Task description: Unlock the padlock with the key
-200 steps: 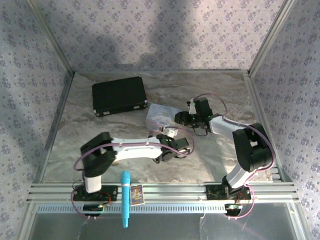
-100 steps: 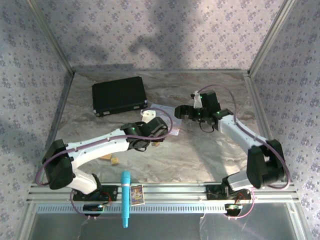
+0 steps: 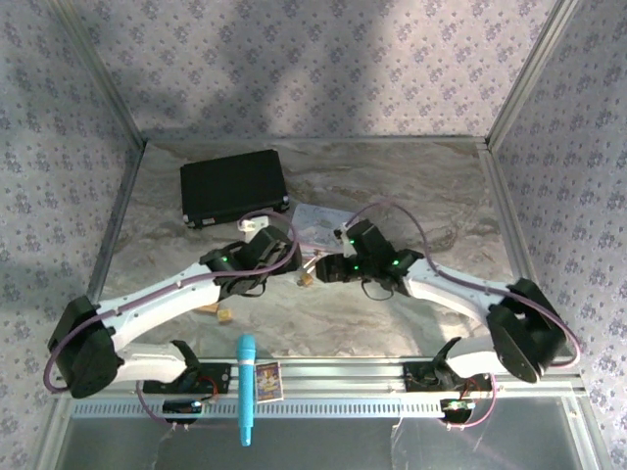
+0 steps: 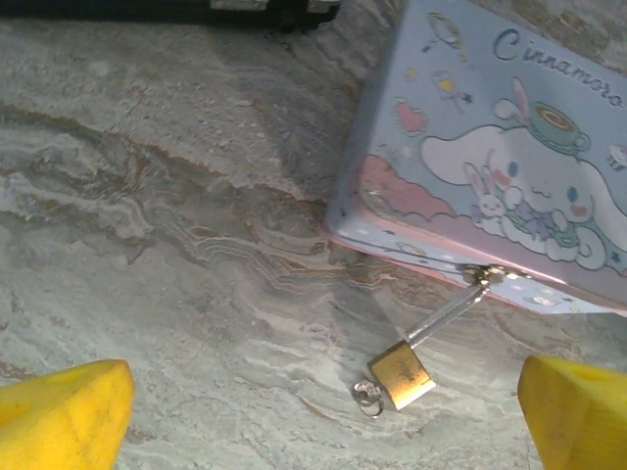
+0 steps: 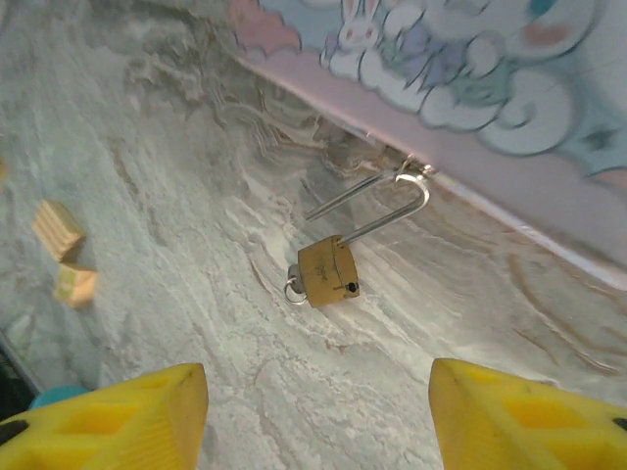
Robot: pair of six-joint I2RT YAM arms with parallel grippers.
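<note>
The padlock [image 5: 328, 272] lies flat on the table [image 5: 147, 147], just beside the tin [image 5: 470, 59]. Its thin loop is hooked in the tin's clasp [image 5: 416, 168], so its long side runs from the tin down toward the claws. A tiny silver thing, likely the key [image 5: 294, 291], touches its bottom end. Both claws are open and hold nothing. The right claw [image 5: 318, 416] has the padlock straight ahead and looks nearer. The left claw [image 4: 318, 431] has it ahead, a bit to the right.
</note>
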